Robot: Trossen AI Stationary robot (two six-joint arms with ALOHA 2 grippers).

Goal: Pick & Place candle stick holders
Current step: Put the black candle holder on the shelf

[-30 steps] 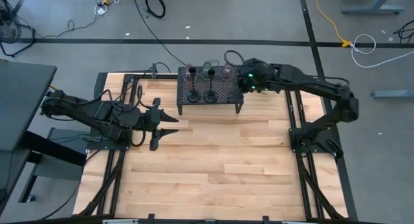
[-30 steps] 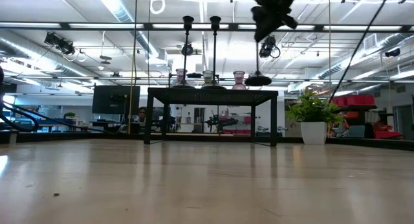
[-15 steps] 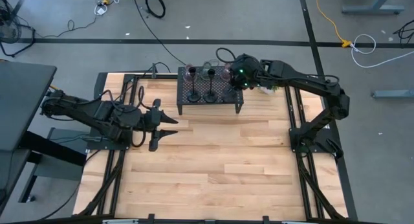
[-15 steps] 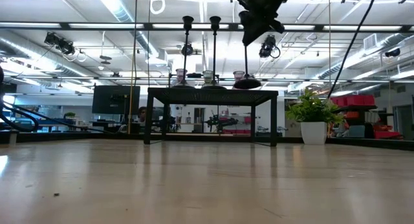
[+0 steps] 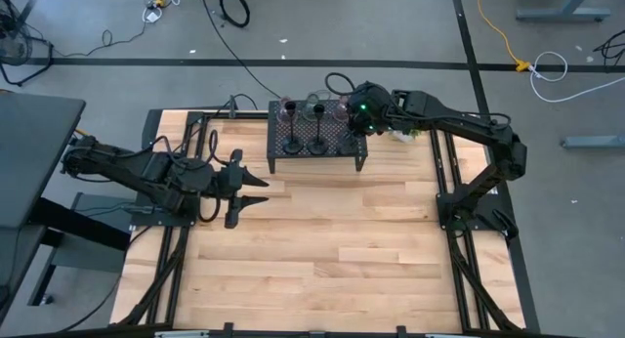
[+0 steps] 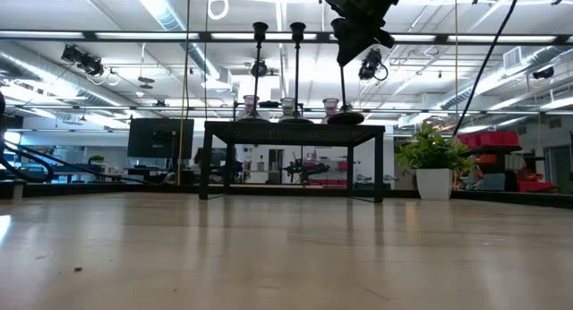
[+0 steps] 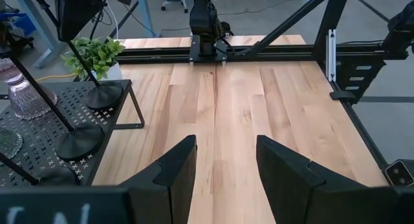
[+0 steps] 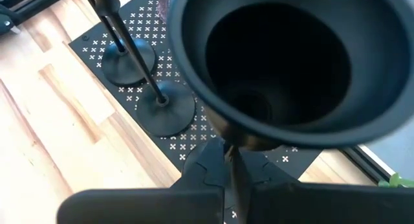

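Observation:
A black mesh rack [image 5: 317, 147] stands at the table's far middle. Two slim black candle stick holders [image 6: 260, 73] [image 6: 297, 73] stand on it by their round bases, with three tinted-glass holders [image 6: 287, 106] behind them. My right gripper [image 6: 356, 32] is above the rack's right end, shut on a third black holder [image 6: 343, 90]. That holder's cup [image 8: 284, 62] fills the right wrist view. My left gripper [image 7: 223, 172] is open and empty over bare wood, left of the rack [image 5: 252, 189]. My right gripper pinches the holder's thin stem just under its top cup [image 8: 230, 160] between its two fingers. The fingers slant down from the table's right and lie across the stem. The holder stands about upright, its round base [image 6: 345, 118] on the rack's right end [image 7: 103, 94].
A small green plant in a white pot [image 6: 432, 162] stands just right of the rack. Black rails [image 5: 444, 177] run along both sides of the table. The wooden top [image 5: 322, 240] spreads toward the near edge.
My right gripper has gone toward the table's left and down with the black holder. The base hung just above the rack's right end. It now sits on the rack's right end, beside the other two holders.

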